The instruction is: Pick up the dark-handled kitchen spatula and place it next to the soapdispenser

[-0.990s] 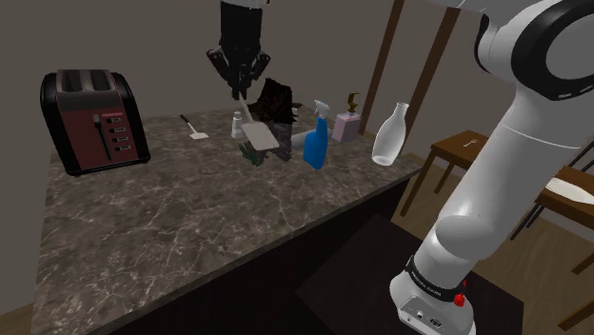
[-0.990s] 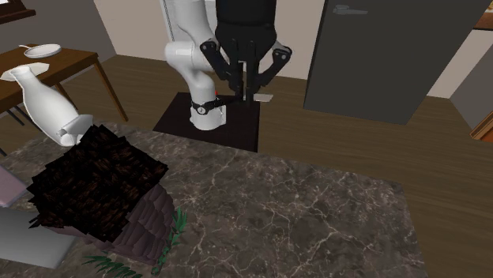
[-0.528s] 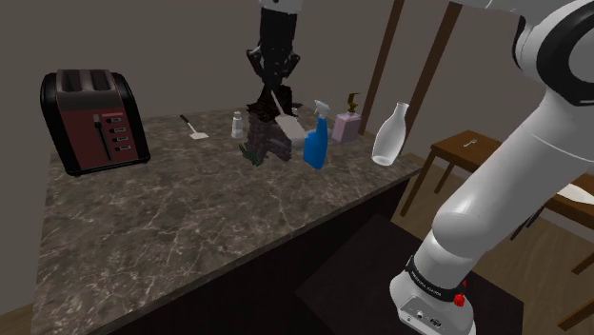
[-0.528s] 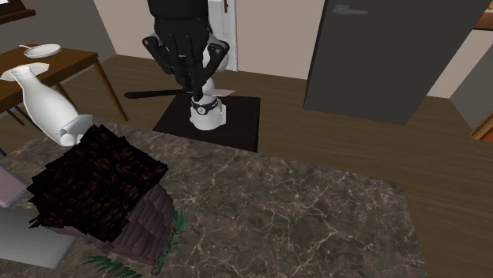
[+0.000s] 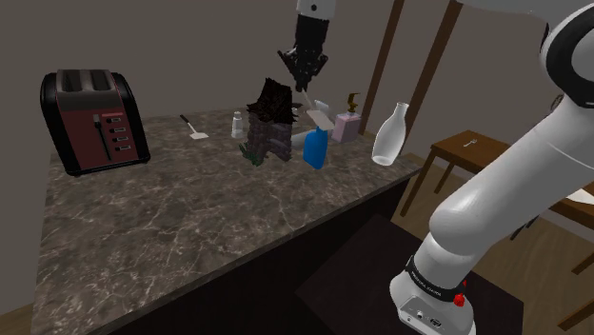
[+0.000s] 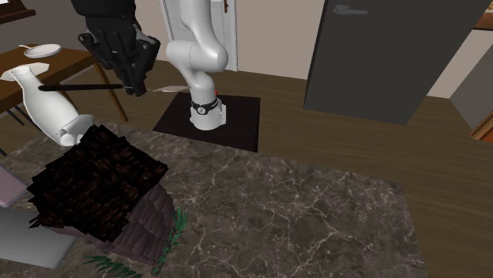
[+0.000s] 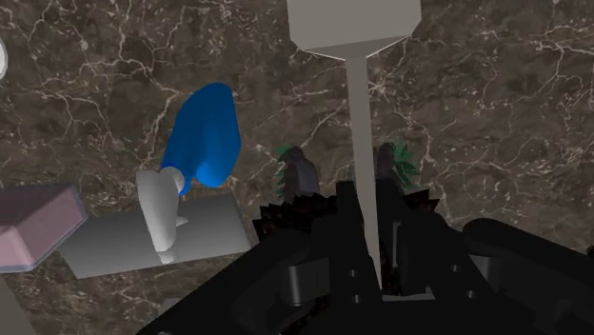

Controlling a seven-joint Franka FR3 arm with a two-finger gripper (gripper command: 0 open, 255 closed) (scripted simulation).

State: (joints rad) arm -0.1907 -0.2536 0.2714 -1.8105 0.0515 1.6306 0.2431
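Grey-bladed and dark-handled, the spatula (image 7: 354, 29) hangs clamped in the closed gripper (image 5: 305, 74) above the marbled counter (image 5: 190, 228) (pickup done, I judge), leaving only the set-down beside the pinkish soap dispenser (image 5: 346, 125).

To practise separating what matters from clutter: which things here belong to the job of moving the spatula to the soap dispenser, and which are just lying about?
Job: gripper, the spatula it holds, soap dispenser.
Lying about: toaster, blue spray bottle, white vase, small thatched hut, second spatula.
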